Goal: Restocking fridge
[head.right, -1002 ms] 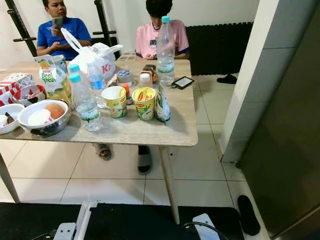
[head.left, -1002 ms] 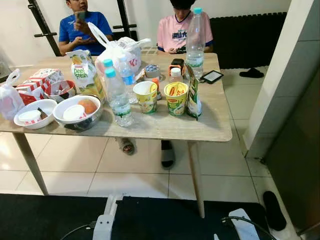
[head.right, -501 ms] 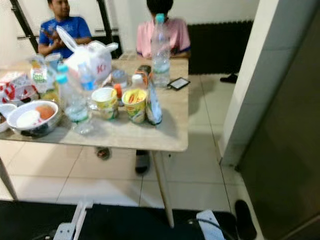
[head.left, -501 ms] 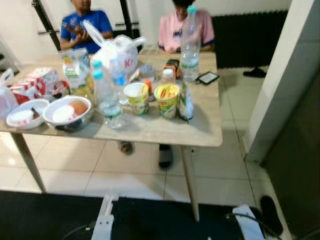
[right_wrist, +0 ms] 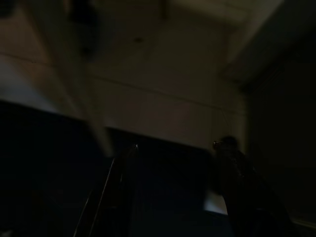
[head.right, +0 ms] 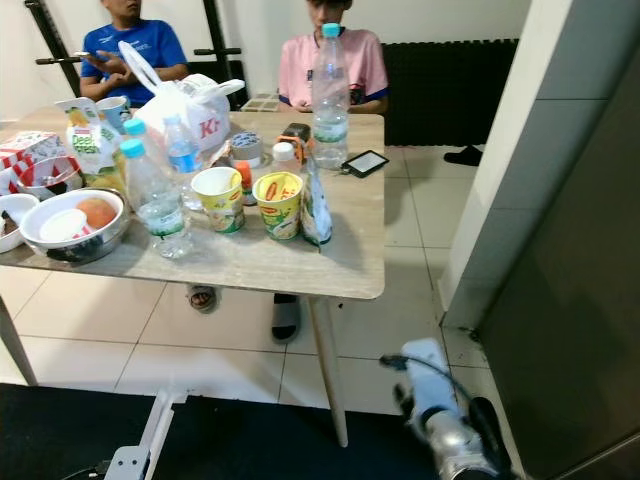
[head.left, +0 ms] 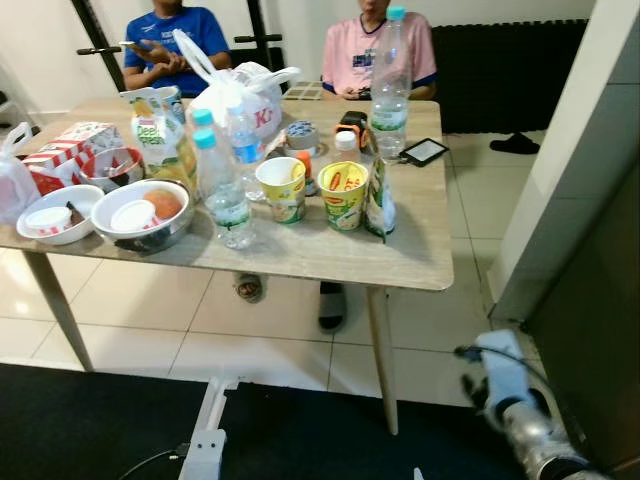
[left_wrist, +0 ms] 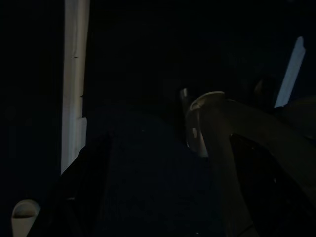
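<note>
A wooden table (head.left: 320,258) holds the groceries: two small water bottles (head.left: 228,195), a tall bottle (head.left: 390,85), two noodle cups (head.left: 345,195), a juice carton (head.left: 155,135), a green packet (head.left: 378,200) and a steel bowl (head.left: 140,234) with an orange. The dark fridge side (head.left: 600,330) stands at the right. My right arm (head.left: 515,405) is raised low beside the table's right leg, near the fridge. In the dim right wrist view my right gripper (right_wrist: 173,192) is open over floor tiles. The left gripper (left_wrist: 158,187) hangs in the dark, its fingers apart.
Two people sit behind the table, one in blue (head.left: 170,40), one in pink (head.left: 370,50). A white plastic bag (head.left: 245,95), a white bowl (head.left: 50,222), red boxes (head.left: 75,155) and a phone (head.left: 425,152) also lie on it. A black mat (head.left: 100,420) covers the near floor.
The view has shifted and sharpened after a blurred frame. My right arm has risen from the bottom edge into view at the lower right. The things on the table have stayed put.
</note>
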Available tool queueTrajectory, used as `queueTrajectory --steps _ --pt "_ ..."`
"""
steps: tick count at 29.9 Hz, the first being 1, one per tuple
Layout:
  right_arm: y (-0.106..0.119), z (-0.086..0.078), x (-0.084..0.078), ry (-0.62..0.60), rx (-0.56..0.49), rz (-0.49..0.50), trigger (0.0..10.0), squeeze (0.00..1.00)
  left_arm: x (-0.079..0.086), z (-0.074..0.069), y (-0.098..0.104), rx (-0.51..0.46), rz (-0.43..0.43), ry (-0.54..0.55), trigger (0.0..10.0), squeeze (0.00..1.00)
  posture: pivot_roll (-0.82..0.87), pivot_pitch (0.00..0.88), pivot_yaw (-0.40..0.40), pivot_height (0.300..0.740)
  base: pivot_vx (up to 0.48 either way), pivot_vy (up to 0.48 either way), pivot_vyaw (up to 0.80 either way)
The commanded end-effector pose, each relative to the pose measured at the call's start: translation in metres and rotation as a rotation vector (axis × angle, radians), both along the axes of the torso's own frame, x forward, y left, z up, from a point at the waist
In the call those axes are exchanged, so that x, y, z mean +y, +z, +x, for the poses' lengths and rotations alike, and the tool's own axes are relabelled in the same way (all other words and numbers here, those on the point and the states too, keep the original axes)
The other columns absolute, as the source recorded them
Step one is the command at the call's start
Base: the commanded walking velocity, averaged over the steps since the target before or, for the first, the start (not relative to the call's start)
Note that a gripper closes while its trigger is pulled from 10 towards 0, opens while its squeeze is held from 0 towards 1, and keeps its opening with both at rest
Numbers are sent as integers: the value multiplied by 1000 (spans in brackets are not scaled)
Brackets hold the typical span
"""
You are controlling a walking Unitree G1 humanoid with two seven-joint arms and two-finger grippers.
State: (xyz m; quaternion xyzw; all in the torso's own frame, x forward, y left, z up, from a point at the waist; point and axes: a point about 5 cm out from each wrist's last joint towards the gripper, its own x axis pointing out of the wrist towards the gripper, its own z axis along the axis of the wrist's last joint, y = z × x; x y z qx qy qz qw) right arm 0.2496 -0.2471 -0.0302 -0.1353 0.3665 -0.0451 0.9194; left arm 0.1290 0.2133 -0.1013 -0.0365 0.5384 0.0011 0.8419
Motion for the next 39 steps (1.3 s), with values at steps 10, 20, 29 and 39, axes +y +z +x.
queueTrajectory --steps 10,20,29,39 --pt "54 44 -30 -140 -244 -144 10000 0 4 -1 0 0 11 11 10000 0 -14 0 58 740 0 0 0" --pt "122 95 -20 -176 -599 107 10000 0 4 -1 0 -2 10 13 10000 0 -14 0 61 740 0 0 0" --pt "171 124 10 3 -837 523 10000 1000 3 -1 0 -2 6 11 10000 0 -12 0 55 740 0 0 0" --pt "203 130 48 374 -983 918 10000 1000 2 -2 0 0 1 6 10000 0 -11 0 48 740 0 0 0"
